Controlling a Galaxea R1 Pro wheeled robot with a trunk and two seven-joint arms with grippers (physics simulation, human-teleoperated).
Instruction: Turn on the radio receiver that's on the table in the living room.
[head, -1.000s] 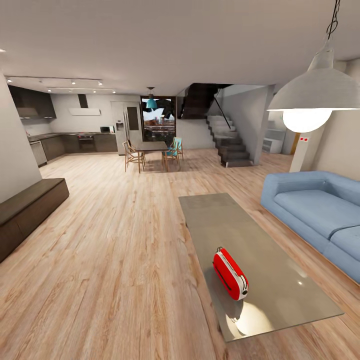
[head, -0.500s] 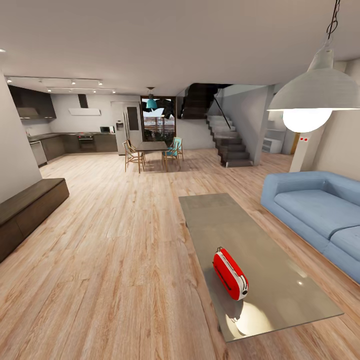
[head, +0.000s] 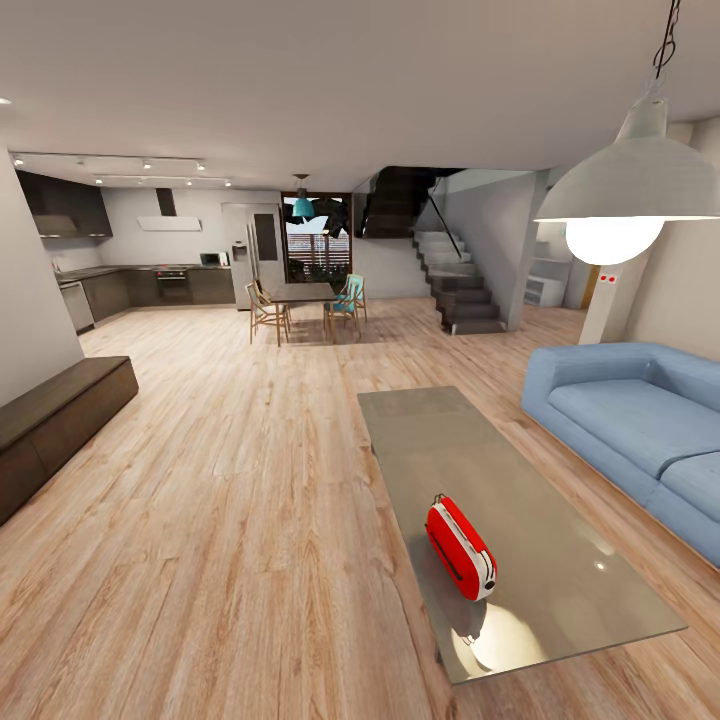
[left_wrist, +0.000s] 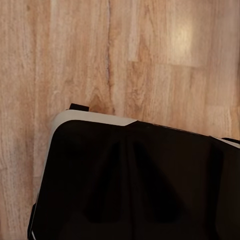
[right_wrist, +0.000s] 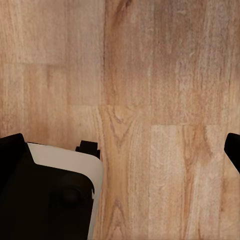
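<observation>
The red radio receiver (head: 460, 548) with white edge trim stands on its narrow edge near the front of the long grey glossy table (head: 450, 440) in the living room, tilted across the top. Nothing touches it. In the right wrist view, two dark fingertips (right_wrist: 233, 150) stand far apart at the frame's two sides over the plank floor, so my right gripper (right_wrist: 120, 150) is open and empty. The left wrist view holds wood floor and my dark white-trimmed base (left_wrist: 130, 185); the left fingers cannot be made out against it.
A blue sofa (head: 630, 420) runs along the table's right side, under a white dome pendant lamp (head: 630, 190). A dark low bench (head: 50, 420) lines the left wall. Wide plank floor (head: 230, 500) lies left of the table. Dining table (head: 303, 293), kitchen and stairs (head: 455, 285) stand far back.
</observation>
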